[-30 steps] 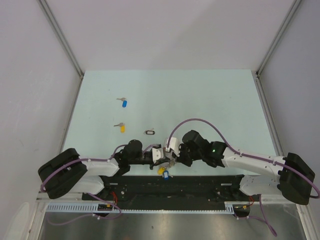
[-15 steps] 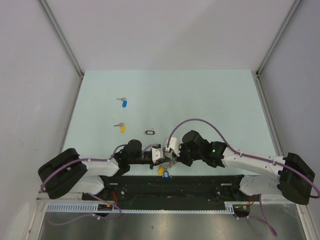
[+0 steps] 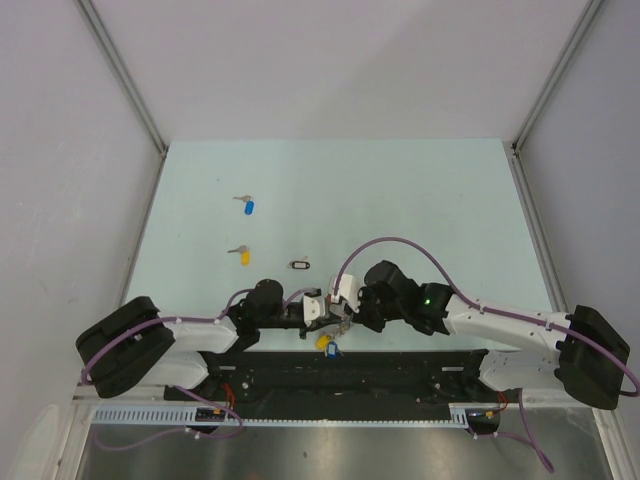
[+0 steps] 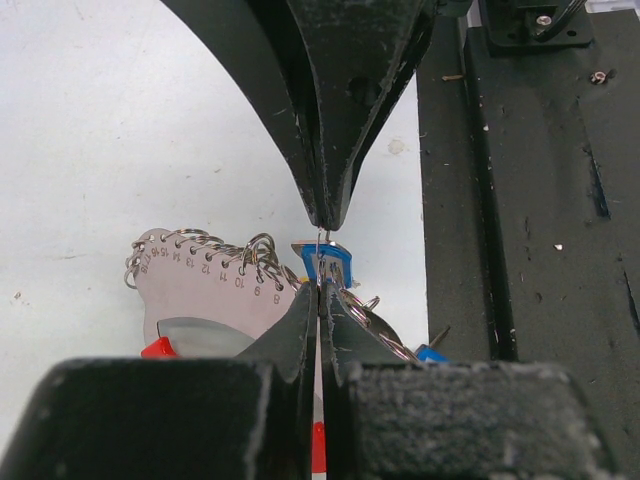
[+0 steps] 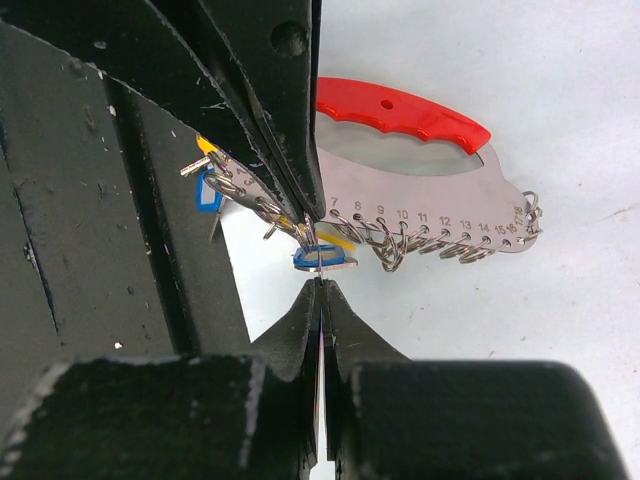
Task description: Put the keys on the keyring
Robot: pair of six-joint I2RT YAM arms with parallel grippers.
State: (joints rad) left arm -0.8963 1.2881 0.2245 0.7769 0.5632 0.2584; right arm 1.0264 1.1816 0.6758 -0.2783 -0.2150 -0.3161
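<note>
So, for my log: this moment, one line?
left tool shut; right tool shut; both at keyring; blue key, yellow key loose

The right claw (image 5: 321,288), closed tight, touches a blue-headed key (image 5: 322,258) beside the red-handled keyring (image 5: 430,190).

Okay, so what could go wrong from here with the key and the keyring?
The left gripper and right gripper, both shut, meet tip to tip at the blue-tagged key; it could slip free. The keyring looks held only by its wire rings, so pushing may twist it.
</note>
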